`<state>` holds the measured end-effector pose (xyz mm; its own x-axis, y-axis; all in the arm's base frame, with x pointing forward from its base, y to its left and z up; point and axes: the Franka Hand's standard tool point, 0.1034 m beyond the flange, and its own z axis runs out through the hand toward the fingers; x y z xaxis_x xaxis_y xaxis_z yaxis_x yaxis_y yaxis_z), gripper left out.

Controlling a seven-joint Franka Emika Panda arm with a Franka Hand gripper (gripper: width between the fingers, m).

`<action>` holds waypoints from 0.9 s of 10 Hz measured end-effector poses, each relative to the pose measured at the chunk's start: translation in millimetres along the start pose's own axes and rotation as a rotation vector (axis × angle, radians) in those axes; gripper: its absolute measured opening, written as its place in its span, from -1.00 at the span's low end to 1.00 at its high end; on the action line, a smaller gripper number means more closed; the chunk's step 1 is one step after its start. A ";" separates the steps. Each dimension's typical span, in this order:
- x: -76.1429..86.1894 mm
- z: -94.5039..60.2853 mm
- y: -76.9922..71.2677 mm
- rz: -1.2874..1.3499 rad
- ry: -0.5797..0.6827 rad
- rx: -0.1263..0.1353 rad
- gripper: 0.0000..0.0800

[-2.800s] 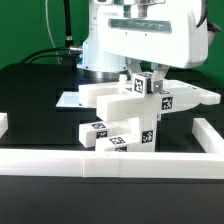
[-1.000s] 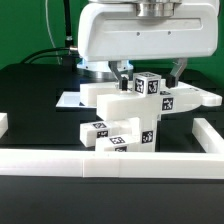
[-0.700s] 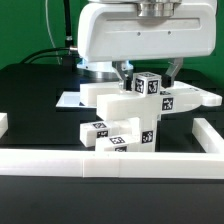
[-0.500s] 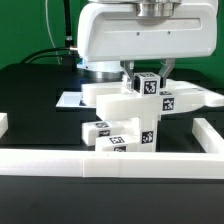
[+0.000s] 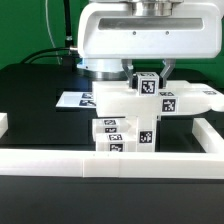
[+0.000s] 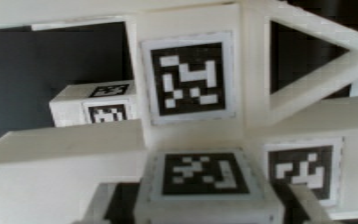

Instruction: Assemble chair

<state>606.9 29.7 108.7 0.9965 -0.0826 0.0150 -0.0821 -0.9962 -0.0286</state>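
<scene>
The chair [image 5: 122,103] is a cluster of glossy white tagged parts standing in the middle of the black table, with a flat piece reaching toward the exterior view's right. My gripper [image 5: 148,76] comes down from above and is shut on the tagged block [image 5: 147,86] at the cluster's top. In the wrist view that block [image 6: 197,172] sits squeezed between my dark fingers [image 6: 297,196], with my gripper [image 6: 202,202] around it. Beyond it stands an upright chair part bearing a large tag [image 6: 190,80]. The block's lower faces are hidden.
A low white border wall [image 5: 110,165] runs along the front, with side pieces at the exterior view's right [image 5: 214,134] and left [image 5: 3,122]. The marker board [image 5: 73,100] lies flat behind the chair. The robot's white base stands at the back.
My jaws have gone from open to shut on the top tagged block. The chair cluster has turned slightly, its lower tagged blocks still sticking out toward the exterior view's left.
</scene>
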 end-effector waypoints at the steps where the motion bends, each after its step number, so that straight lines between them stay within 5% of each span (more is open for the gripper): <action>1: 0.0 0.0 0.0 0.064 0.000 0.000 -0.33; 6: -0.3 0.3 -0.6 0.340 -0.001 0.000 -0.28; 7: -0.3 0.3 -0.3 0.341 -0.001 0.000 0.23; 8: 0.5 -3.0 1.9 0.341 0.000 0.004 0.23; 9: -0.1 -11.0 1.7 0.338 0.008 0.010 0.53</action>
<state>606.5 27.6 119.6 0.9126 -0.4087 0.0111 -0.4079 -0.9120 -0.0436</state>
